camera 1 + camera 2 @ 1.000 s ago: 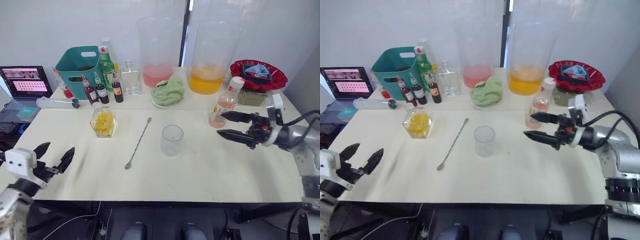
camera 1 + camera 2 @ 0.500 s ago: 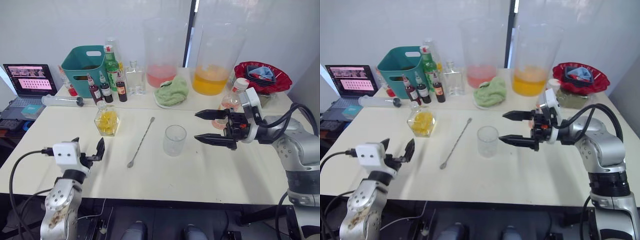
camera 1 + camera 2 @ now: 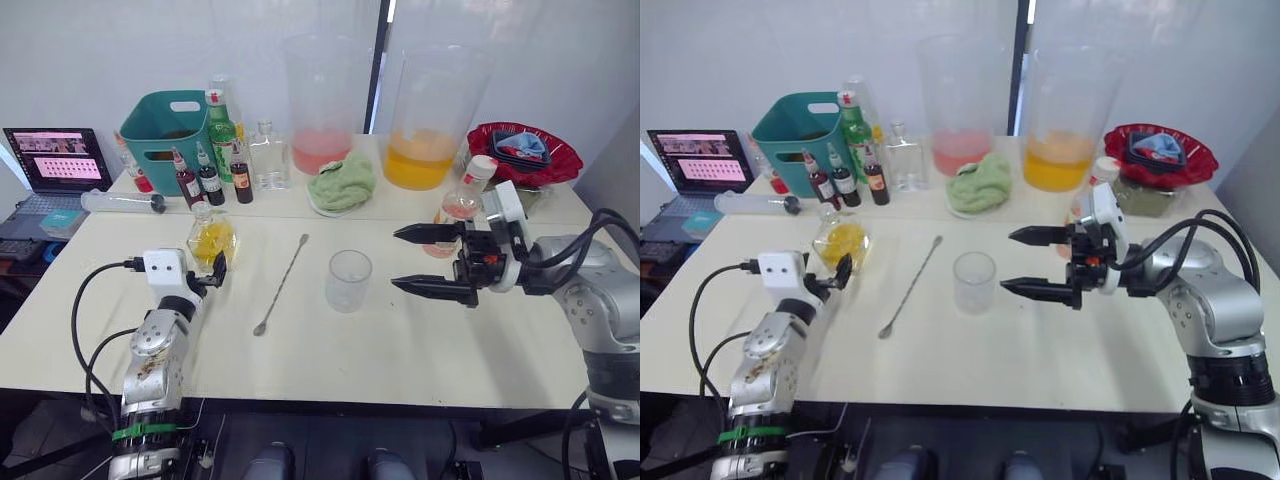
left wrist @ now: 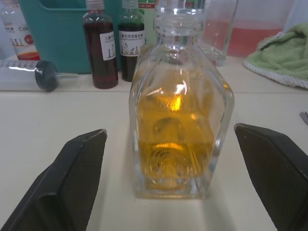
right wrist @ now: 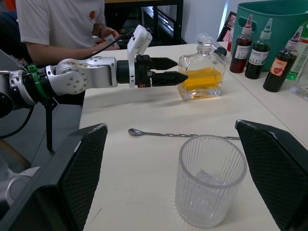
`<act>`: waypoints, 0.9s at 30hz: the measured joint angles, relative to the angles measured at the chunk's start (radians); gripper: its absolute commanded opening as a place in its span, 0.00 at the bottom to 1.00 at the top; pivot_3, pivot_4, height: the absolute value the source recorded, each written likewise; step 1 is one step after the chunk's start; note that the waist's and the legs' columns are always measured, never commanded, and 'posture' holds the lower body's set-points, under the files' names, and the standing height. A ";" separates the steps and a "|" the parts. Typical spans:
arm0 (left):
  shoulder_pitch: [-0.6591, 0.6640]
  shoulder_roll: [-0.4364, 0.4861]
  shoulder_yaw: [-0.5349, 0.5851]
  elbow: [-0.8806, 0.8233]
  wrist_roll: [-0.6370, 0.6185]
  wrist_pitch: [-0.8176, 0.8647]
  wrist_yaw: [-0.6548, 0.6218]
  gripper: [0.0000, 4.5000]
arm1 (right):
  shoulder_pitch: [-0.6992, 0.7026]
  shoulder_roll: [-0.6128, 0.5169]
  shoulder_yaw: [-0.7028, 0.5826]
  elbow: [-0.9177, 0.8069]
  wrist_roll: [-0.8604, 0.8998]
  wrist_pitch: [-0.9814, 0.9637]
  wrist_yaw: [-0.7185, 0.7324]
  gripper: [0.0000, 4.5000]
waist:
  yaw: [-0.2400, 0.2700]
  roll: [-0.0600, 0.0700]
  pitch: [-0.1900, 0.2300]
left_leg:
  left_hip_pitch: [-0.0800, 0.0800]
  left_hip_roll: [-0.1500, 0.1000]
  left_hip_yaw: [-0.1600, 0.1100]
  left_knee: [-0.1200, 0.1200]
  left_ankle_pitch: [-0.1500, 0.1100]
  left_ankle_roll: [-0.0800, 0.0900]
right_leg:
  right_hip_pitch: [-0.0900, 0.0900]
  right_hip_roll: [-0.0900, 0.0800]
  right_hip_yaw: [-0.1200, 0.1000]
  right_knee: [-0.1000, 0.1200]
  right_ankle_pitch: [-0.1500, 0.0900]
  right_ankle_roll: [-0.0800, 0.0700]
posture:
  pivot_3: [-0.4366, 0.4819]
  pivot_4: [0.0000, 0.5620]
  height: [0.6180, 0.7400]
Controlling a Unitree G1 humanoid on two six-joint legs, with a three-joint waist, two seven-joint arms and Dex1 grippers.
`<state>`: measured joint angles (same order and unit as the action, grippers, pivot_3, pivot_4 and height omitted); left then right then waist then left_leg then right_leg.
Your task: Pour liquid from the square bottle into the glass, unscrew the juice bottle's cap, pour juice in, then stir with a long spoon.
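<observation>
Left gripper is sitting at the square bottle, fingers spread either side of it in the left wrist view, not touching the glass walls; bottle is standing upright on the worktop, stopper on, yellow liquid filling roughly the lower half; its neck is cut off at the wrist view's edge. Right gripper is hovering wide open just beside the glass, nothing between its fingers; glass is standing mid-worktop with clear ice in it. Spoon is lying flat between bottle and glass, touching neither. Juice bottle is standing behind the right gripper, lower part hidden by it, white cap on. A person is sitting beyond the worktop in the right wrist view, head cut off.
</observation>
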<state>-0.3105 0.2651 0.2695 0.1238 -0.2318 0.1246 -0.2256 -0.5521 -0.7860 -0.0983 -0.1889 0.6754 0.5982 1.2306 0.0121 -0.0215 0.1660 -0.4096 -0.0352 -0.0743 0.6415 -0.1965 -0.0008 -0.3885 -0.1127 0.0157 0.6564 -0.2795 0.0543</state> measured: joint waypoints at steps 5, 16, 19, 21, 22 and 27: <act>-0.065 0.010 -0.011 0.127 0.024 -0.051 -0.006 1.00 | 0.016 -0.011 -0.004 -0.008 0.008 0.002 -0.014 1.00 | 0.000 -0.001 0.001 | 0.000 0.000 0.000 0.000 0.000 0.000 | 0.000 0.000 0.000 0.000 0.000 0.000 | 0.48 0.27 1.00; -0.208 0.018 -0.024 0.320 0.064 -0.145 0.015 0.75 | 0.013 -0.013 -0.002 -0.018 0.013 0.004 -0.034 1.00 | -0.002 -0.002 0.001 | -0.001 -0.001 -0.001 0.001 0.000 0.000 | -0.001 0.000 -0.001 0.001 0.000 0.001 | 0.48 0.27 1.00; -0.209 0.019 -0.026 0.324 0.067 -0.148 0.014 0.62 | 0.008 -0.013 0.004 -0.019 0.013 0.005 -0.034 1.00 | -0.001 -0.002 0.001 | -0.002 -0.001 -0.001 0.001 0.000 0.000 | -0.001 0.000 -0.001 0.000 0.000 0.001 | 0.48 0.27 1.00; -0.208 0.019 -0.027 0.324 0.069 -0.148 0.015 0.62 | 0.005 -0.013 0.006 -0.020 0.013 0.004 -0.034 1.00 | 0.000 -0.002 0.001 | -0.002 -0.001 -0.001 0.001 0.000 0.000 | -0.001 -0.001 -0.001 0.000 0.001 0.001 | 0.48 0.27 1.00; -0.208 0.019 -0.027 0.323 0.069 -0.149 0.015 0.62 | 0.005 -0.013 0.006 -0.020 0.013 0.005 -0.034 1.00 | -0.001 -0.002 0.001 | -0.002 -0.001 -0.001 0.001 0.000 0.000 | -0.001 -0.001 -0.001 0.000 0.001 0.001 | 0.48 0.27 1.00; -0.169 0.007 -0.003 0.280 0.029 -0.169 0.002 0.62 | 0.000 -0.013 0.009 -0.020 0.013 0.006 -0.034 1.00 | -0.004 -0.003 0.002 | -0.004 -0.001 -0.003 0.001 0.000 0.001 | -0.003 -0.001 -0.001 0.000 0.001 0.001 | 0.48 0.27 1.00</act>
<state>-0.4791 0.2717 0.2669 0.4035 -0.2027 -0.0442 -0.2237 -0.5519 -0.7993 -0.0895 -0.2089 0.6887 0.6038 1.1969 0.0085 -0.0250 0.1679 -0.4136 -0.0360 -0.0769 0.6430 -0.1968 -0.0003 -0.3913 -0.1133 0.0150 0.6567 -0.2789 0.0553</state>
